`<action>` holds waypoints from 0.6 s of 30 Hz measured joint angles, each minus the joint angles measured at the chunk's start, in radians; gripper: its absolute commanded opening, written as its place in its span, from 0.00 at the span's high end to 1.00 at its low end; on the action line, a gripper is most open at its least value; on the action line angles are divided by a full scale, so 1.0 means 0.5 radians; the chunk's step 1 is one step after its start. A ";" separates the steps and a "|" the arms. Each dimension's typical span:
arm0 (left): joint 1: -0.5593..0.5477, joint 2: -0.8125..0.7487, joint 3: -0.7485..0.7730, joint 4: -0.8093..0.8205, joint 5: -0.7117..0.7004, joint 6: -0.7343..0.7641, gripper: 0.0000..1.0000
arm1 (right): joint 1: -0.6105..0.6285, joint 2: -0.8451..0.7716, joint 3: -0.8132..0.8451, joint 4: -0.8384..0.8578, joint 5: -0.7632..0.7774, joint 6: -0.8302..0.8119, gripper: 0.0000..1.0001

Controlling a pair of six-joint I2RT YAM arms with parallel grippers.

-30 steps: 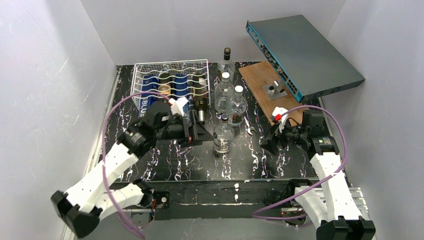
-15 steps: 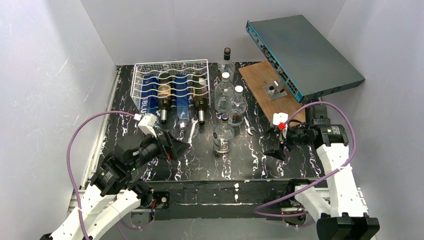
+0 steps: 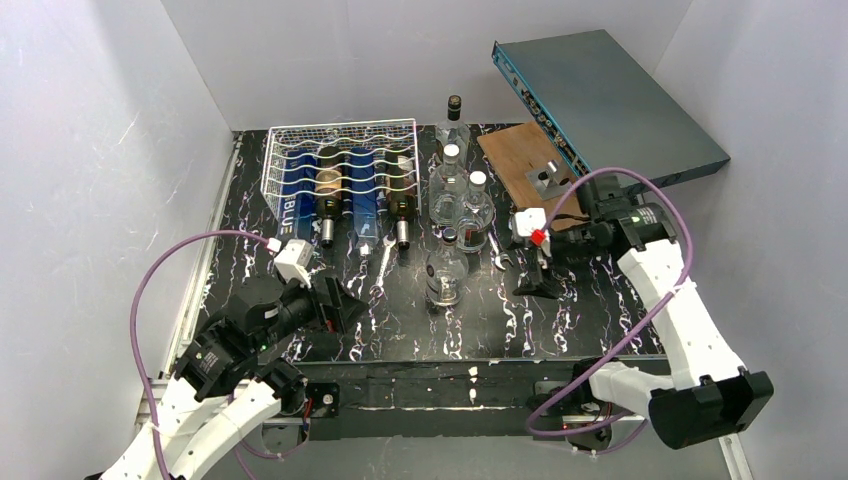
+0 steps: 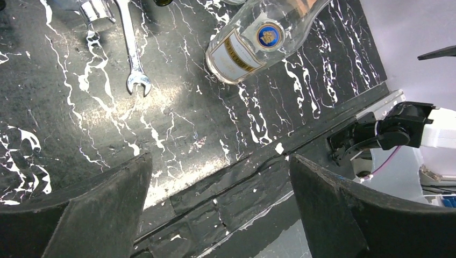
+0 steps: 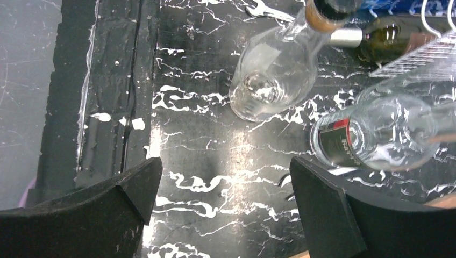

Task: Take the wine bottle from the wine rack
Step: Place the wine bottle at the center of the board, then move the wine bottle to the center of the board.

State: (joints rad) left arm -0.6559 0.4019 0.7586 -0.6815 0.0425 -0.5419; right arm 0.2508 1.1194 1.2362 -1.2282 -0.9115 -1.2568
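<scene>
Top view: the silver-white wire wine rack sits well beyond the left gripper, towards the far wall. In its end row, a dark glass wine bottle lies flat. Its long axis runs far-to-near, with the silver-capped neck pointing towards the arm bases. The right gripper is well apart from it.

Left wrist view: the left gripper is spread wide and empty. A clear labelled glass bottle stands ahead, with a steel wrench ahead-left.

Right wrist view: the right gripper gapes empty. The wine bottle is far ahead-right, under the rack wire.
</scene>
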 measured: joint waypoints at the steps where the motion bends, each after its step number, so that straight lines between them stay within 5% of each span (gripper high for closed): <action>1: 0.001 0.000 0.000 -0.011 -0.005 0.004 0.02 | 0.060 0.015 0.011 0.039 0.031 0.038 0.02; 7: 0.001 -0.031 -0.001 -0.047 -0.037 -0.017 0.02 | 0.436 0.125 0.080 0.430 0.233 0.436 0.02; 18: 0.001 -0.236 -0.126 -0.064 -0.095 -0.138 0.02 | 0.617 0.446 0.121 0.953 0.259 0.927 0.02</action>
State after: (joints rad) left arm -0.6556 0.2840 0.6956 -0.7136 -0.0048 -0.6109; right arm 0.5594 1.3422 1.2964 -0.7517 -0.7822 -0.7933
